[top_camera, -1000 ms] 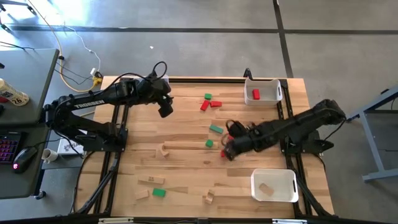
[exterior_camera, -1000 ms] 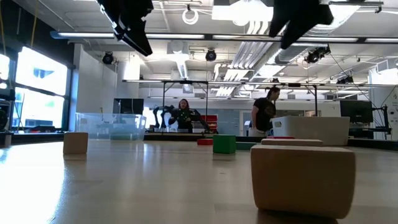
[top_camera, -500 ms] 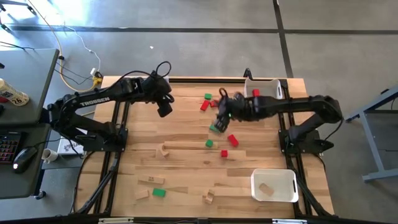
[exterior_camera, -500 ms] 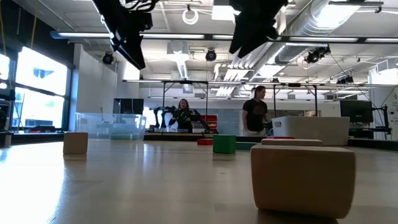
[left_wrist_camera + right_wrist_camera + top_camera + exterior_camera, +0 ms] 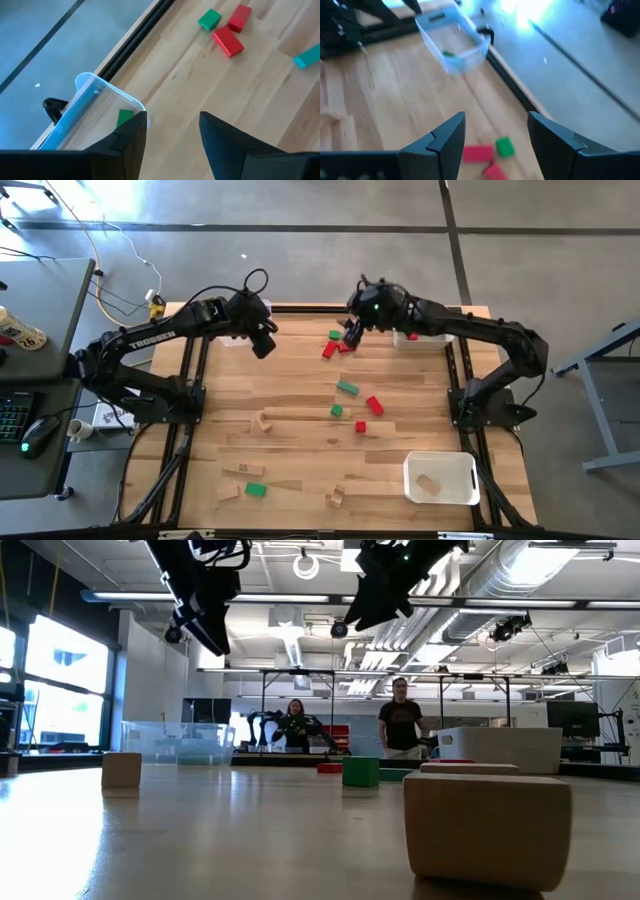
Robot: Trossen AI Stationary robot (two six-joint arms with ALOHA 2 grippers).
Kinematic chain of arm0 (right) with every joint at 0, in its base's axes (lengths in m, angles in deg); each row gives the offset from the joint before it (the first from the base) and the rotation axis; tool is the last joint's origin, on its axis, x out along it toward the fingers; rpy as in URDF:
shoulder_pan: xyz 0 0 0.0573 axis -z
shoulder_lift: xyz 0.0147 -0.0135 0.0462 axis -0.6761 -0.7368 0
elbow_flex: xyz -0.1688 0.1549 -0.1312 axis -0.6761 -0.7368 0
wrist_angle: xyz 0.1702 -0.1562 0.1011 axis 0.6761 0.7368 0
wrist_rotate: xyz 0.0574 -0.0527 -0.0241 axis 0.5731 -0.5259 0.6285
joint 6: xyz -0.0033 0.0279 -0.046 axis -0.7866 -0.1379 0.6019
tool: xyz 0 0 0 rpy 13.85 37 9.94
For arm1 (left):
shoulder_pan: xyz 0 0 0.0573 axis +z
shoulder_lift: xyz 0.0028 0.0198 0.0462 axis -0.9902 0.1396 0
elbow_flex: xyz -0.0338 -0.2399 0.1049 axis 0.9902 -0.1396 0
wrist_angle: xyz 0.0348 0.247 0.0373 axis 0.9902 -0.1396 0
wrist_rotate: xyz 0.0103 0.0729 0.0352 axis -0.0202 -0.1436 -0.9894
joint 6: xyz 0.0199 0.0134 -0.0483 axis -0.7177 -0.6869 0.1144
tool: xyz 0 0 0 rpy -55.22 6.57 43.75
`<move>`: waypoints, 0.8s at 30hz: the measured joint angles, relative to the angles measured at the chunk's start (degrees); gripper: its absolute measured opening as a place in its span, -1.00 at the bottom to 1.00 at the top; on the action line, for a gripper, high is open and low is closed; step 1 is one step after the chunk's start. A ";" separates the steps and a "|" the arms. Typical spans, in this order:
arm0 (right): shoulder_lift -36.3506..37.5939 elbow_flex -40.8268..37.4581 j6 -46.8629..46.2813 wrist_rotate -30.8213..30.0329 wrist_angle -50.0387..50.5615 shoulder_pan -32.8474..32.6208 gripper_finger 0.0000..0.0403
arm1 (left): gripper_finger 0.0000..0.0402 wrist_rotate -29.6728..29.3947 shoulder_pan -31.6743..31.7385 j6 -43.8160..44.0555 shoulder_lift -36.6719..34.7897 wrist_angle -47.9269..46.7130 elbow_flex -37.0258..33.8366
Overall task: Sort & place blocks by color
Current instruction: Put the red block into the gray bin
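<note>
Right gripper (image 5: 352,332) has swung from mid-table to the far-edge cluster of 2 red blocks (image 5: 333,348) and 1 green block (image 5: 334,335), fingers spread and empty, likely lining up a pick; left gripper (image 5: 263,345) waits spread near the far-left bin (image 5: 100,100).

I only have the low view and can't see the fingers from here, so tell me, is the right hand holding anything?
Observer: No. The right hand is open and empty.
Operator: What is below it?
Observer: Two red wooden blocks and a small green wooden cube, lying close together.
Operator: And the left hand?
Observer: The left hand is open too, beside a clear plastic bin that holds one green block.
</note>
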 joint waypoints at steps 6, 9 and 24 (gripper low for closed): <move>-0.02 0.00 5.70 5.84 -5.42 5.41 0.00 | -0.15 -0.04 1.51 0.81 0.00 0.10 0.00; -0.02 0.00 5.33 7.72 -5.79 8.04 0.00 | -0.15 -0.02 1.98 1.54 0.00 0.26 0.00; -5.12 -0.02 10.89 17.39 -7.51 15.67 0.16 | -0.15 -0.04 2.17 3.05 0.00 0.40 0.00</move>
